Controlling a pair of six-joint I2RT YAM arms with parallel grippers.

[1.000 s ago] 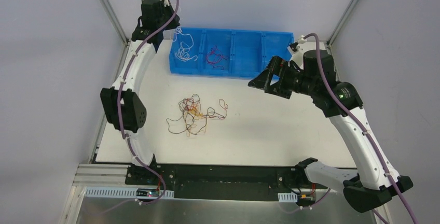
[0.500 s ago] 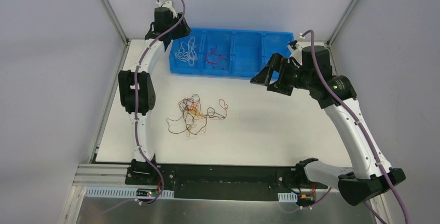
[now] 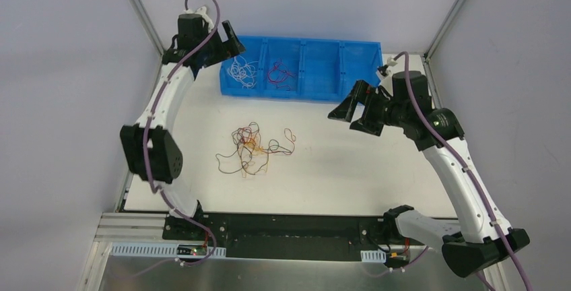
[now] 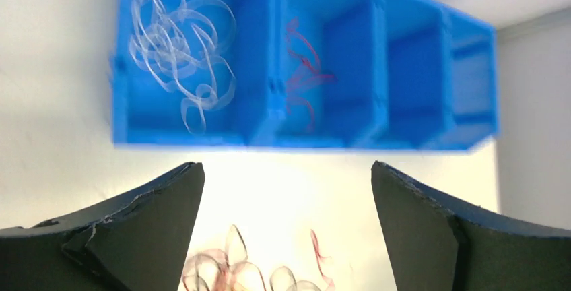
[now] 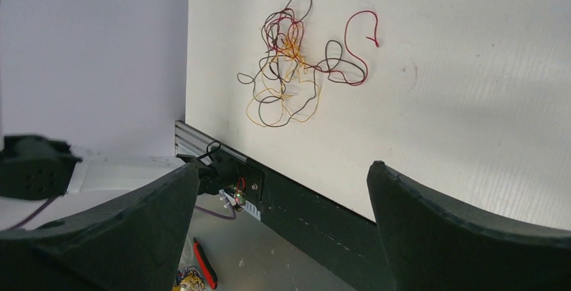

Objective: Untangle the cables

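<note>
A tangle of thin black, red and orange cables (image 3: 252,148) lies on the white table near its middle, and the right wrist view shows the tangle (image 5: 289,62) far ahead of the fingers. A loose white cable (image 3: 240,70) (image 4: 178,42) lies in the leftmost compartment of the blue bin (image 3: 296,93) (image 4: 269,136). A red cable (image 3: 281,74) (image 4: 303,62) lies in the second compartment. My left gripper (image 3: 225,47) (image 4: 287,170) hangs open beside the bin's left end, holding nothing. To the right of the tangle, my right gripper (image 3: 349,117) (image 5: 283,170) is open and raised above the table.
Aluminium frame posts (image 3: 141,15) stand at the back corners. A black base plate (image 3: 289,227) runs along the near edge. A red-handled tool (image 5: 205,271) lies on the metal shelf below the table edge.
The left gripper opened and let go of the white cable, which now lies in the leftmost compartment; the left arm moved slightly toward the near side. The right gripper shifted slightly toward the near side.
</note>
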